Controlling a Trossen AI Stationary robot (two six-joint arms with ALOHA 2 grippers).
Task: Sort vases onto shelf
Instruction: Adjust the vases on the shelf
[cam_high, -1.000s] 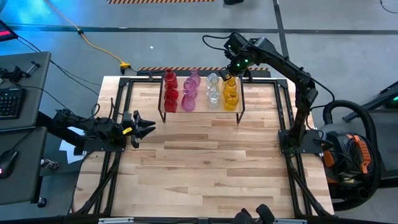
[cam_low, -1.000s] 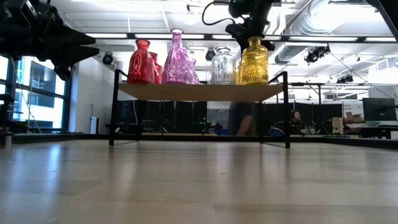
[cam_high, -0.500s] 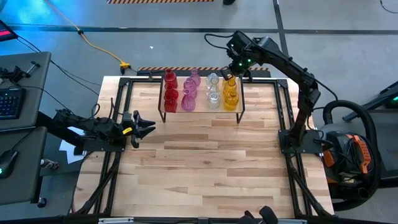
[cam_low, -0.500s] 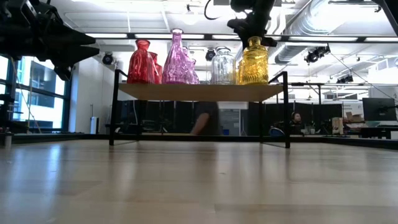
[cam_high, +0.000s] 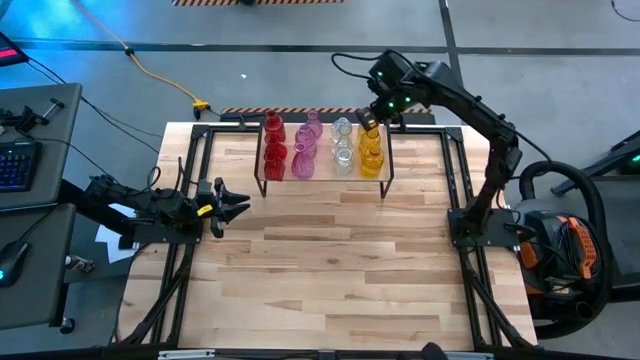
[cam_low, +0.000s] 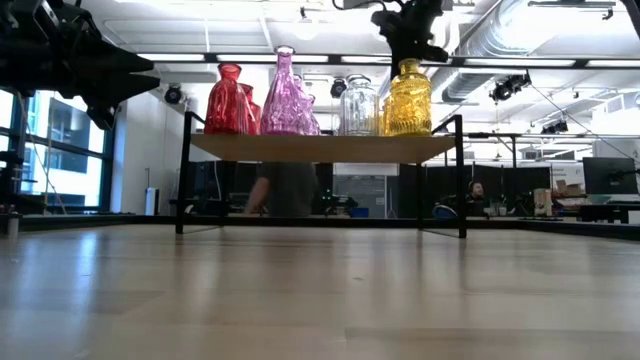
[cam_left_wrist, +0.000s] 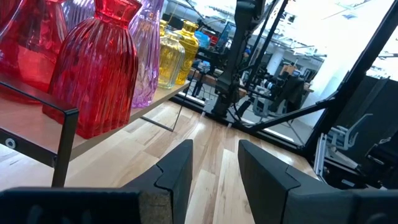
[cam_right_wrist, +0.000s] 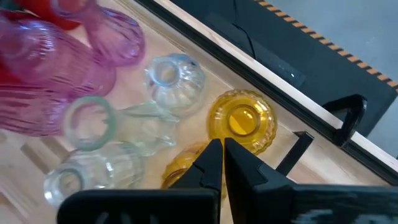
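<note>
A wooden table (cam_high: 330, 260) seen from above, with a small raised shelf (cam_high: 325, 178) standing near its far edge, a light wood plank on thin black legs. On the shelf stand the vases in four rows sorted by colour: red vases (cam_high: 274, 148) at the left end, then pink-purple vases (cam_high: 305, 146), then clear vases (cam_high: 343, 145), and yellow vases (cam_high: 371, 150) at the right end. The right arm reaches in from the table's right side, and the right gripper (cam_high: 368, 118) hangs just above the far yellow vase (cam_right_wrist: 242, 121), its fingers pressed together with nothing between them; in the right wrist view the closed fingertips sit over that vase's open mouth. The left gripper (cam_high: 238, 206) waits raised at the table's left edge, well apart from the shelf, pointing toward it, its fingers (cam_left_wrist: 177, 171) spread partway with nothing held. In the low view, a person (cam_low: 285, 188) is partly visible in the room behind the shelf
</note>
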